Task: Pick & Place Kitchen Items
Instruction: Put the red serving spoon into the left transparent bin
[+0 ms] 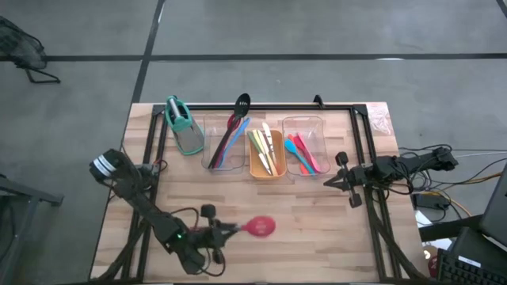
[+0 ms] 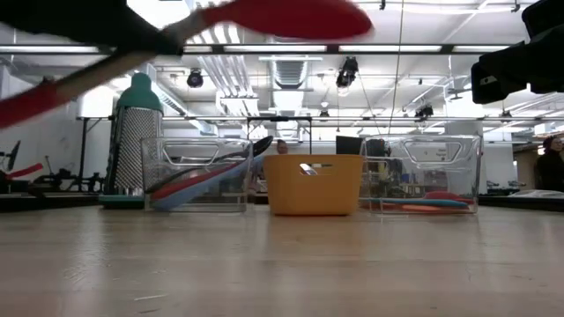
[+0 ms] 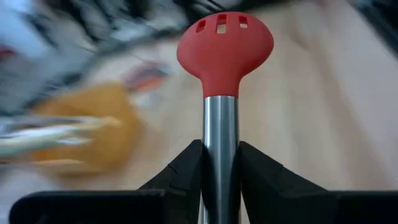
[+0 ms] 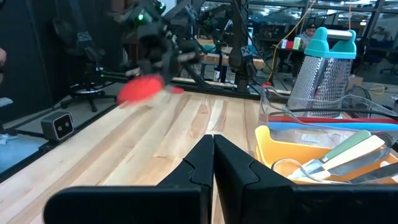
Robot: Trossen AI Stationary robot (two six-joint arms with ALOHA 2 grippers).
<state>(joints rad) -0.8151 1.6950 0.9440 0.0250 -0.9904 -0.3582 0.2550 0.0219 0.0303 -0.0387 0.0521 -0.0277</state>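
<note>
My left gripper is near the table's front, shut on a slotted spoon with a red head and a steel handle; the spoon also shows in the left wrist view and in the right wrist view. Other utensils lie in three trays at the back: blue and red ones in a clear tray, pale and green ones in the orange tray, pink and orange ones in another clear tray. My right gripper is shut and empty at the right side. My left gripper pinches the spoon's steel handle between its two fingers, just behind the red head. The fingers lie along the handle, coming level from the table's left. The spoon is lifted clear of the table, its head pointing right.
A teal-and-grey grater stands at the back left beside the trays. A black slotted spoon sticks out of the left clear tray. Bare wood lies between the trays and the table's front edge.
</note>
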